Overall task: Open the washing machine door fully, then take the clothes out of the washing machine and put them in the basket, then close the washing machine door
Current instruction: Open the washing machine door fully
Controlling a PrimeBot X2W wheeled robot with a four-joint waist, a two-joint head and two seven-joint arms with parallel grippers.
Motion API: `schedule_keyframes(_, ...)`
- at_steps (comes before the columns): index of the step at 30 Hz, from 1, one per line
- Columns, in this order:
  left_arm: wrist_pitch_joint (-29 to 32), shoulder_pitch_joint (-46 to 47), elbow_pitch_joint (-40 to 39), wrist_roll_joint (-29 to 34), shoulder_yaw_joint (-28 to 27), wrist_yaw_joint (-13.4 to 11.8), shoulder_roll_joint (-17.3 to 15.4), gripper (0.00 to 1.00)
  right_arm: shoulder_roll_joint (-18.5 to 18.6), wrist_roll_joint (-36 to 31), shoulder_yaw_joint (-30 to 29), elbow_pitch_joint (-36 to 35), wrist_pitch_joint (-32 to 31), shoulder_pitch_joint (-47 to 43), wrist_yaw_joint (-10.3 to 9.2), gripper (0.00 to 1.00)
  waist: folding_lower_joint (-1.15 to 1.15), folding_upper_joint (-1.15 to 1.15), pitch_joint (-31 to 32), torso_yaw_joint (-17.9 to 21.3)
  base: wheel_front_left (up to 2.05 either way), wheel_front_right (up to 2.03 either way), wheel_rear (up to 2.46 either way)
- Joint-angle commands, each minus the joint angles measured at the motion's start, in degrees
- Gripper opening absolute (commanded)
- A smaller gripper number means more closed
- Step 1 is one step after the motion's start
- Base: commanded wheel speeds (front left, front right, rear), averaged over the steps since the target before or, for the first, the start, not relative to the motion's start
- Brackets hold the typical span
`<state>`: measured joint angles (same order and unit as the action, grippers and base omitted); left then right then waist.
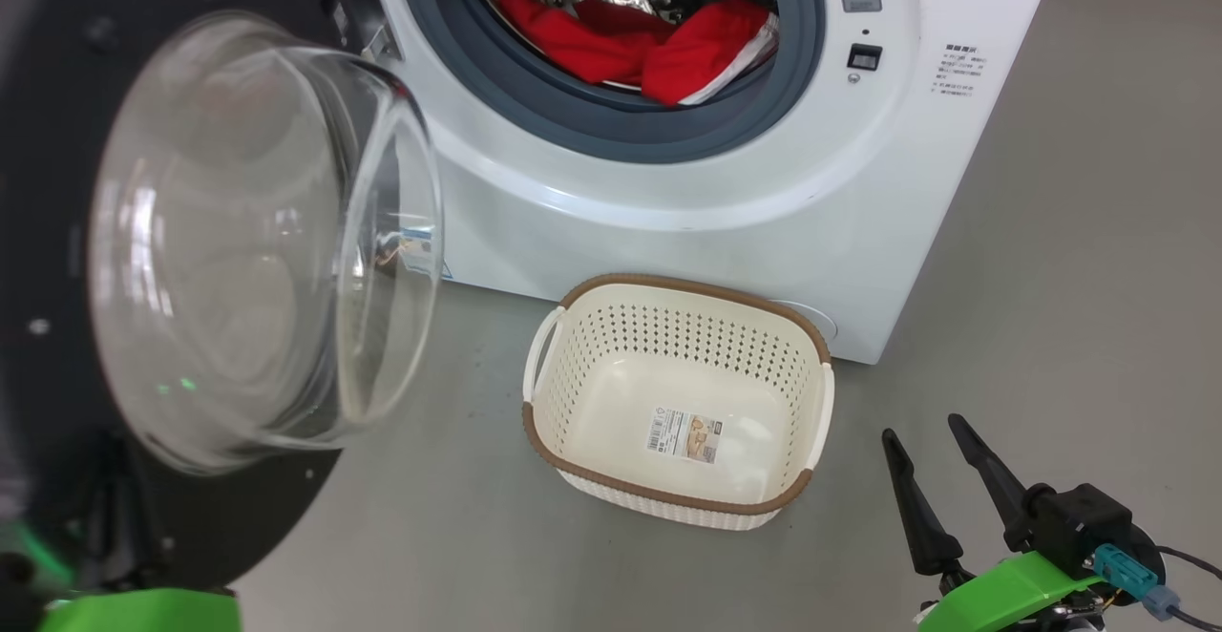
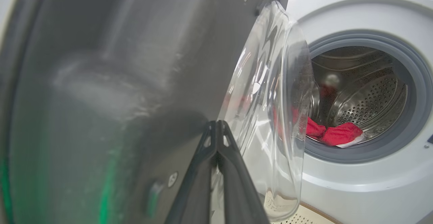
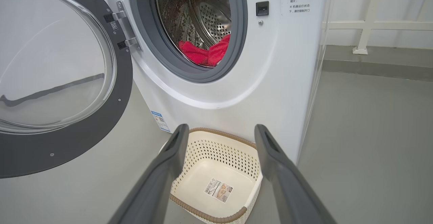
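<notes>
While the washing machine door [image 3: 67, 142] hangs swung wide to the left, the left gripper [image 2: 216, 126] has its two fingers pressed tight together, holding nothing. Its tips are right up at the door's dark inner side, next to the glass bowl [image 1: 258, 241]. I cannot tell if they touch it. I think the door-opening step is almost done. The red clothes [image 1: 649, 45] lie inside the washing machine [image 1: 726, 231], at the front of the drum [image 3: 209, 17]. The basket [image 1: 697, 284] sits on the floor [image 1: 430, 537] just in front of the machine. The right gripper [image 1: 921, 429] hangs low beside the basket, fingers spread apart, holding nothing. Next, I think, a gripper must reach into the round hole, close on the red cloth, and lift it over the grey ring [image 1: 611, 126].
</notes>
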<state>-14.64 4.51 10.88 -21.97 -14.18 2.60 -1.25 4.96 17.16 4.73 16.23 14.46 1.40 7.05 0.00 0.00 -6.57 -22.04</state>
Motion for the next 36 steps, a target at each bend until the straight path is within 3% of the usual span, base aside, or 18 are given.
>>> schedule_keyframes(1, -0.36, 3.04, -0.44, 1.43, -5.25, 0.14, -1.63, 0.00, 0.52, -0.02, 1.47, -1.54, 0.53, 2.04, 0.44, 1.00, 0.00, 0.00, -0.35, 0.19, 0.00, 0.00, 0.00)
schedule_keyframes(9, -0.36, 7.89, 3.46, 6.58, -13.73, 1.71, -2.14, 0.00, 0.85, -0.20, 1.58, -1.73, 0.53, 2.40, 0.44, 1.00, 0.00, 0.00, -1.25, 0.62, 0.00, 0.00, 0.00)
schedule_keyframes(24, -0.36, 18.10, 13.41, 10.79, -25.22, 3.94, -7.38, 0.00, 1.87, -1.03, 1.57, -2.72, 0.54, 4.05, 0.44, 1.00, 0.00, 0.00, -3.86, 1.90, 0.00, 0.00, 0.00)
schedule_keyframes(36, -0.36, 22.48, 21.03, 12.68, -28.38, 4.79, -11.58, 0.00, 2.71, -1.50, 1.39, -3.93, 0.54, 4.93, 0.44, 1.00, 0.00, 0.00, -5.30, 2.88, 0.00, 0.00, 0.00)
